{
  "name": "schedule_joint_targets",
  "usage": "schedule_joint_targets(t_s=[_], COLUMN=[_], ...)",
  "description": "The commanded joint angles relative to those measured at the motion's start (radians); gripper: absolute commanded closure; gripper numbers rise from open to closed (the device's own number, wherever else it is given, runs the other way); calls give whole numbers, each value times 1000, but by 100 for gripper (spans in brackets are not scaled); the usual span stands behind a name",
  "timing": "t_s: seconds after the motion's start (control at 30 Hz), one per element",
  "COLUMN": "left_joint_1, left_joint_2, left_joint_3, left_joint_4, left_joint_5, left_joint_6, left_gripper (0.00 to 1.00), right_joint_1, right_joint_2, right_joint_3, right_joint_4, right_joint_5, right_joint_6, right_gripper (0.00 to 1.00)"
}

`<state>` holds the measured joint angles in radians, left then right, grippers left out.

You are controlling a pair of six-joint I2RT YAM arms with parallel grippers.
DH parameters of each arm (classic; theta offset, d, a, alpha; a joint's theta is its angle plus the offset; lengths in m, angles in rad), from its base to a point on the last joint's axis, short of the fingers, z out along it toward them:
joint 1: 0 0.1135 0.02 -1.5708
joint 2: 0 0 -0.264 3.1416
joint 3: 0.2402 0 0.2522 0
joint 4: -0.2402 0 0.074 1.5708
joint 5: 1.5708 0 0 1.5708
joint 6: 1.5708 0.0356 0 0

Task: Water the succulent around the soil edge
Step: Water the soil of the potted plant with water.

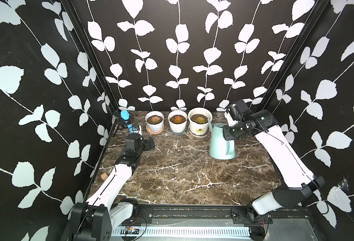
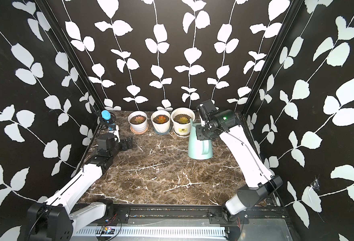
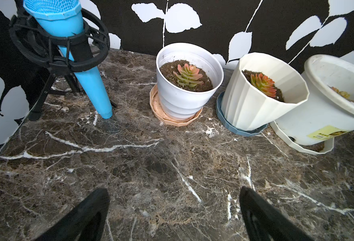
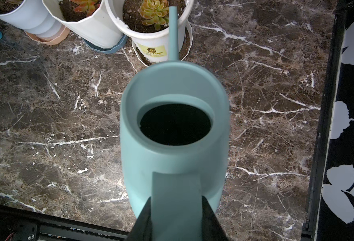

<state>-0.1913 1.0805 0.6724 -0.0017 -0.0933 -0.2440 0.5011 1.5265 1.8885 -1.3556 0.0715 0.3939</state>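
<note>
Right gripper (image 4: pixel 176 200) clenched on the watering can's (image 4: pixel 142 167) handle (image 4: pixel 176 187). Spout (image 4: pixel 173 31) runs straight ahead of the jaws, tip over the pot (image 1: pixel 199 125) rim beside the succulent (image 4: pixel 154 13). Rigid, smooth plastic; probably front-heavy if filled, and may swivel. Left gripper (image 3: pixel 174 194) spread wide, empty.

Bright, even light from above; sharp in the middle, warped at the rims.
The marble table (image 1: pixel 182 167) was lit evenly, with soft, faint shadows and a mild sheen on the stone. Both top views bowed the patterned walls (image 1: pixel 36 83) towards the edges. In the right wrist view, the watering can (image 4: pixel 172 156) looked slightly soft near the lens and its mouth was pure black. In the left wrist view, the fingers (image 3: pixel 84 217) of the left pincer (image 3: pixel 174 191) were blurred dark shapes.
</note>
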Motion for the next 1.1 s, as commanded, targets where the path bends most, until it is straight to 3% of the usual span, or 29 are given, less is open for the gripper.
schedule_joint_targets(t_s=[0.0, 1.07], left_joint_1=[-5, -4], left_joint_2=[-4, -1], left_joint_3=[27, 29], left_joint_4=[5, 5], left_joint_5=[5, 12], left_joint_6=[2, -1], left_gripper=[1, 1], right_joint_1=[-2, 104], right_joint_2=[-41, -46], right_joint_3=[-21, 8], right_joint_4=[47, -4], right_joint_5=[-18, -20], right_joint_6=[14, 43], right_gripper=[100, 100])
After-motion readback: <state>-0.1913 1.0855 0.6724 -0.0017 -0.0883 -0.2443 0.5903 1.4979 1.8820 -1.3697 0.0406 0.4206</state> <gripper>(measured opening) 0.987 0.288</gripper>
